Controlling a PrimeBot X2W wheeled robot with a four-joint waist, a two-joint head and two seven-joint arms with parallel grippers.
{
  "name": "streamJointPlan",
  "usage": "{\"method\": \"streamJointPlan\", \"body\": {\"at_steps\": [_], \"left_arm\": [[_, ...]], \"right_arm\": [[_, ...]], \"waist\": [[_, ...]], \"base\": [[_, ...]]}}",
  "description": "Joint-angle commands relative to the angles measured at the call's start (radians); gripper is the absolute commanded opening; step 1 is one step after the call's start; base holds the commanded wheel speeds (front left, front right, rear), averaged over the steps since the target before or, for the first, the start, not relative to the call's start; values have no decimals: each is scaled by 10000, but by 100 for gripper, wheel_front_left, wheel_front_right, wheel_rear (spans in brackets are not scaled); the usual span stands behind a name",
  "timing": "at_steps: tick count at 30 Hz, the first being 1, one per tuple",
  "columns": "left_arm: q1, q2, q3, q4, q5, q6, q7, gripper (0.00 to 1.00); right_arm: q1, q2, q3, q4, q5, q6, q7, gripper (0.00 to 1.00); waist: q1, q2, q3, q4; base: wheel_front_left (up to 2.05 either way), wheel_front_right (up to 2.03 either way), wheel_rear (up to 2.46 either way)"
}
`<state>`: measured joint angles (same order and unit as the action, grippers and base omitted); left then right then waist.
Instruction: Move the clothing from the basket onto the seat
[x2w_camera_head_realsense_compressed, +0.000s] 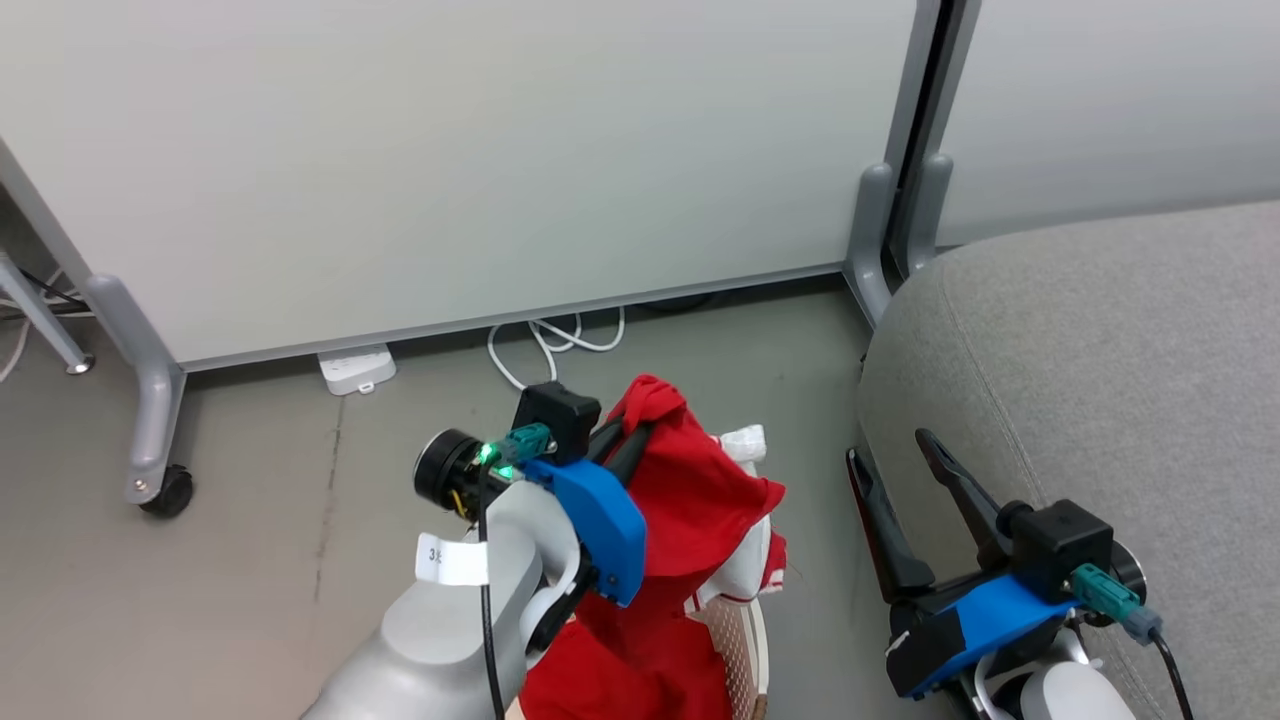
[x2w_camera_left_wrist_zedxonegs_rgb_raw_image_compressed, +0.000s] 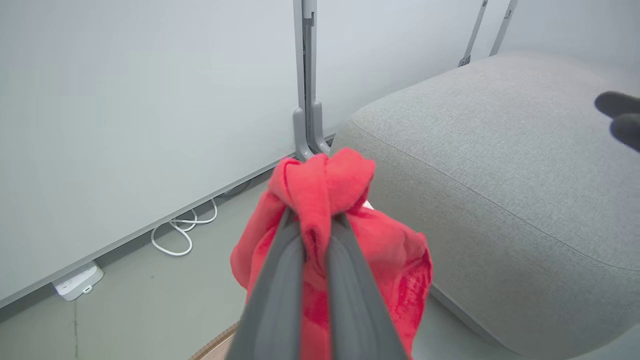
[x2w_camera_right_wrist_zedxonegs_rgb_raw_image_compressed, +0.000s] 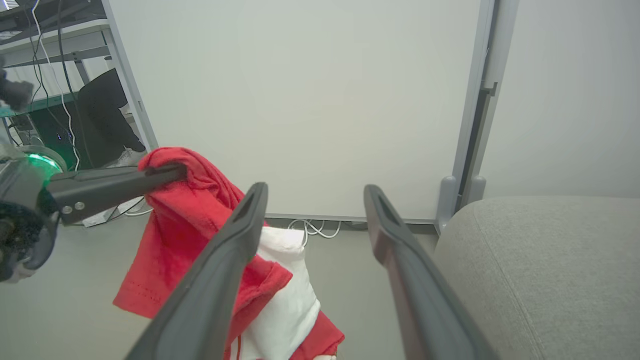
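- At lower centre of the head view: left tool (x2w_camera_head_realsense_compressed: 636, 428) clamped on red clothing (x2w_camera_head_realsense_compressed: 700, 500), which hangs over the perforated basket (x2w_camera_head_realsense_compressed: 742, 640); basket contents hidden. Right tool (x2w_camera_head_realsense_compressed: 888, 446) spread wide, empty, beside the grey seat (x2w_camera_head_realsense_compressed: 1100, 350).
- Left wrist view: fingers (x2w_camera_left_wrist_zedxonegs_rgb_raw_image_compressed: 280, 280) pinch the bunched clothing; seat close behind.
- Right wrist view: jaws apart; clothing hangs left of the seat.

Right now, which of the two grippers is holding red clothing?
The left gripper, shut on the red clothing; the right gripper stands open and empty beside the seat.

The white tag (x2w_camera_head_realsense_compressed: 452, 560) on the left forearm (x2w_camera_head_realsense_compressed: 440, 630) shows "3" — remainder unreadable.
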<state>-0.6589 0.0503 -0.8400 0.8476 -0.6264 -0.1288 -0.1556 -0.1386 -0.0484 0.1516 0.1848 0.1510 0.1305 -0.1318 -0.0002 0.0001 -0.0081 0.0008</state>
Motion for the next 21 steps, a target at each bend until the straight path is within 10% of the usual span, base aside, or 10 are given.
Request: {"method": "streamJointPlan", "body": {"at_steps": [1, 21], "left_arm": [[-236, 0, -112, -97, -109, 57, 2, 0], [-1664, 3, -1864, -564, -1936, 737, -149, 0]], "right_arm": [[152, -36, 14, -62, -16, 4, 58, 100], [451, -36, 341, -223, 172, 4, 294, 100]], "waist": [[2, -1, -123, 103], [2, -1, -528, 112]], "base": [[0, 0, 0], [0, 0, 0]]}}
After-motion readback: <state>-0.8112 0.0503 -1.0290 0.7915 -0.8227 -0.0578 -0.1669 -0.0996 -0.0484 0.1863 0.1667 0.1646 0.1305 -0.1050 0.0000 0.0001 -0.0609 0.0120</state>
